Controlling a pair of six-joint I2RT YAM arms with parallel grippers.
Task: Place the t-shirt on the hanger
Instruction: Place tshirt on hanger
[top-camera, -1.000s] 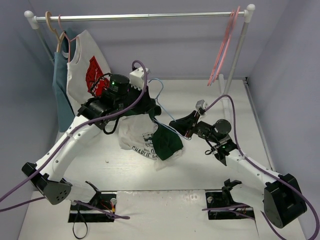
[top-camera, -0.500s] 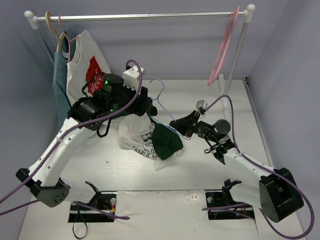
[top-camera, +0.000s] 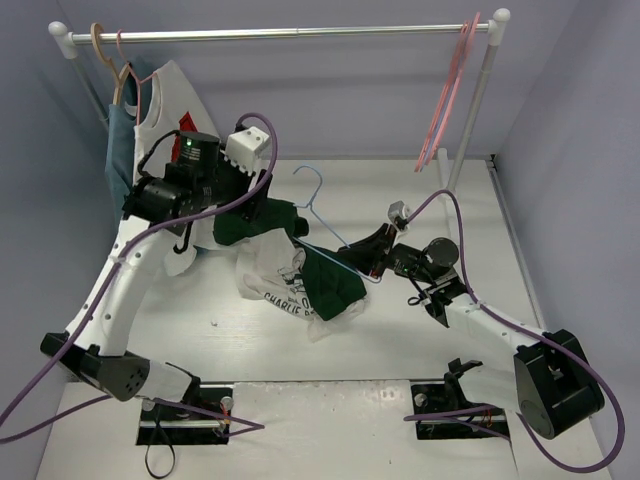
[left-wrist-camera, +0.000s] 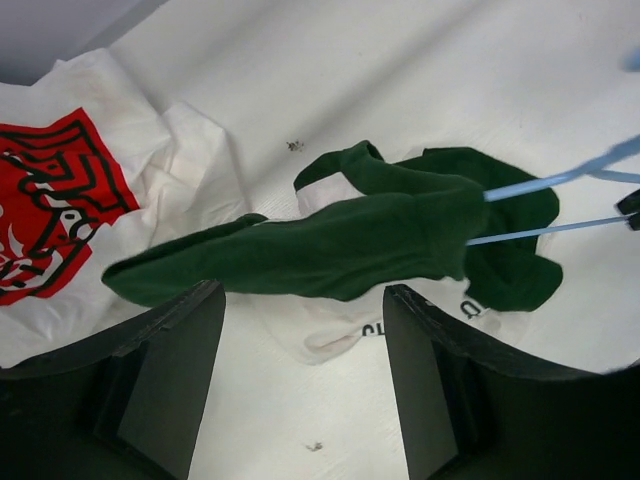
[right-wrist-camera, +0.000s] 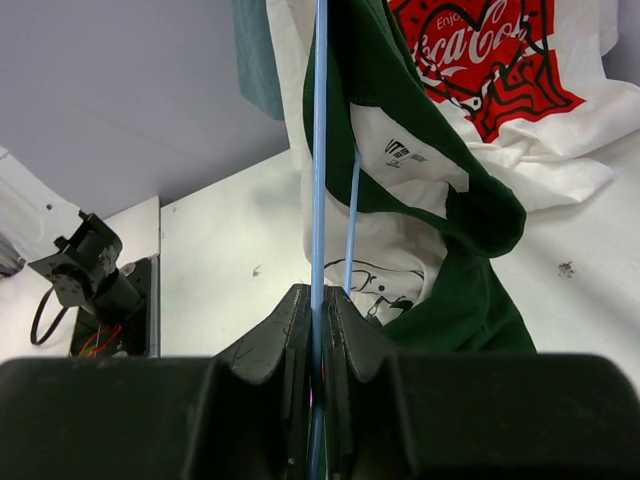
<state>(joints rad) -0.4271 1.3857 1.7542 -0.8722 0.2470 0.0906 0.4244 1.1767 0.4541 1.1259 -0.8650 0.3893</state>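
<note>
At tabletop (top-camera: 300, 360) centre: sleeve released

Left pincer (left-wrist-camera: 305, 350) now spread and drawn back far-left, off the t-shirt (top-camera: 285, 285), whose green sleeve drapes over the light blue hanger (right-wrist-camera: 320, 150); its body lies crumpled below. Right pincer (right-wrist-camera: 318, 330) pinches the hanger wire. Judgement: one shoulder threaded, other pending.

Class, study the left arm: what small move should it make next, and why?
Probably lower the open left tool onto the green sleeve of the t-shirt and close, to draw more fabric along the hanger. That tool holds nothing, the right tool is shut on the hanger, and most of the shirt lies bunched on the table.
</note>
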